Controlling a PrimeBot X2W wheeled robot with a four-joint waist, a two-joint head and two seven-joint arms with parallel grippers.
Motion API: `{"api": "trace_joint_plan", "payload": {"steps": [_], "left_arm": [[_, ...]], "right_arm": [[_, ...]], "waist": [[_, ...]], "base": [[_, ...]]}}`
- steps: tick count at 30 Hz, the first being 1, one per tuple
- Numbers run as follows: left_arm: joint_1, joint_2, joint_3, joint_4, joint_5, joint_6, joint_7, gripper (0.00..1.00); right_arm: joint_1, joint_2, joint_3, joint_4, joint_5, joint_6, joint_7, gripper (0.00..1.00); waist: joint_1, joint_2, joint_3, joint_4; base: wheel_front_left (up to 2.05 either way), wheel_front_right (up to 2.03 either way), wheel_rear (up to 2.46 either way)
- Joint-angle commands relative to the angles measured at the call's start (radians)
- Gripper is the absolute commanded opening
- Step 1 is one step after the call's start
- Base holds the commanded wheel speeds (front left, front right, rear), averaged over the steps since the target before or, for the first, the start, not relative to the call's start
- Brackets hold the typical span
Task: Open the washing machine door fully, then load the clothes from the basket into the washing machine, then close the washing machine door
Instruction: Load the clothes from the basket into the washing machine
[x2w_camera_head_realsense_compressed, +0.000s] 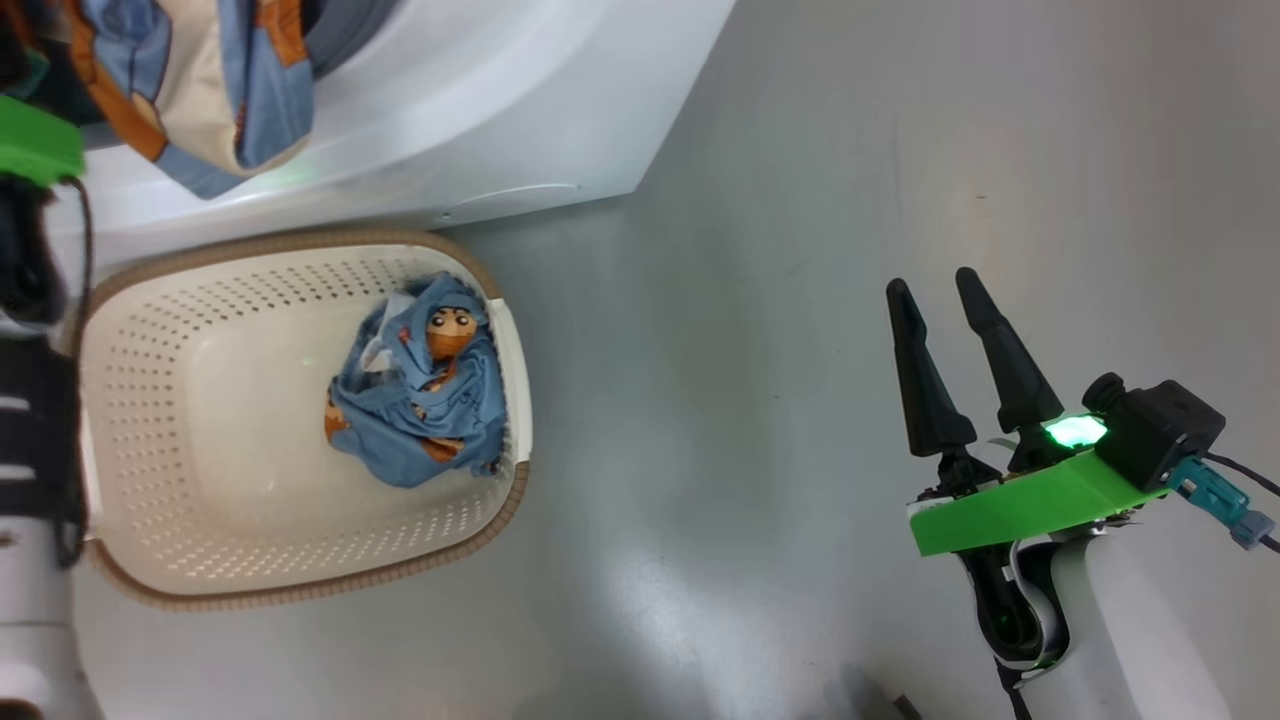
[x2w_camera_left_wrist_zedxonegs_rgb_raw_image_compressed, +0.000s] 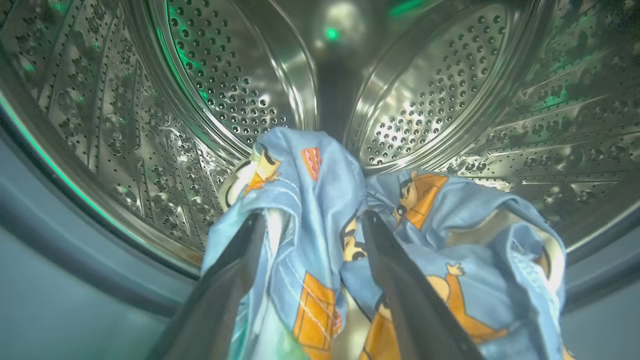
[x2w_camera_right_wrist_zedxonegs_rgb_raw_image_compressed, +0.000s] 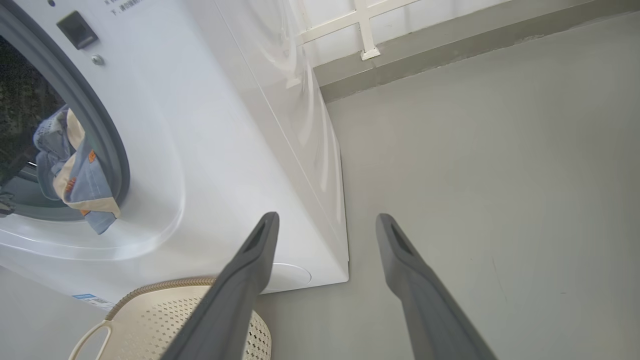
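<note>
While one garment (x2w_camera_head_realsense_compressed: 190, 90) hangs from the drum (x2w_camera_left_wrist_zedxonegs_rgb_raw_image_compressed: 225, 75), the basket (x2w_camera_head_realsense_compressed: 170, 400) holds another.

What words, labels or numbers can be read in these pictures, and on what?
None legible.
On the washing machine, small print at the front's top: too small to read.
On the blue sticker, low on that front: blurred, unreadable.

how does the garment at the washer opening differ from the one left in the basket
Place: the washer garment hangs out over the washing machine opening's rim; the basket garment lies at one end of the basket.
Shape: the washer garment drapes loose; the basket garment is bunched up.
Contact: the washer garment lies across the open left pincer; no pincer touches the basket garment.
Both are blue with orange cartoon prints.
</note>
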Motion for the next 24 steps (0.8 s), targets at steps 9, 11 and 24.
{"api": "trace_joint_plan", "payload": {"steps": [9, 11, 24], "left_arm": [[0.192, -0.005, 0.046, -0.196, 0.050, -0.003, -0.005, 1.00], [0.237, -0.016, 0.056, -0.236, 0.051, -0.003, -0.005, 1.00], [0.526, -0.052, 0.113, -0.432, 0.128, -0.003, -0.005, 1.00]], "right_arm": [[0.008, 0.005, -0.010, -0.032, -0.023, 0.002, -0.005, 1.00], [0.009, 0.005, -0.016, -0.034, -0.026, 0.002, -0.005, 1.00], [0.023, -0.005, -0.035, -0.039, -0.035, 0.002, -0.005, 1.00]], "waist": [[0.0000, 0.0000, -0.003, 0.047], [0.0000, 0.0000, -0.005, 0.053], [0.0000, 0.0000, -0.021, 0.073]], "base": [[0.00, 0.00, 0.00], [0.00, 0.00, 0.00], [0.00, 0.00, 0.00]]}}
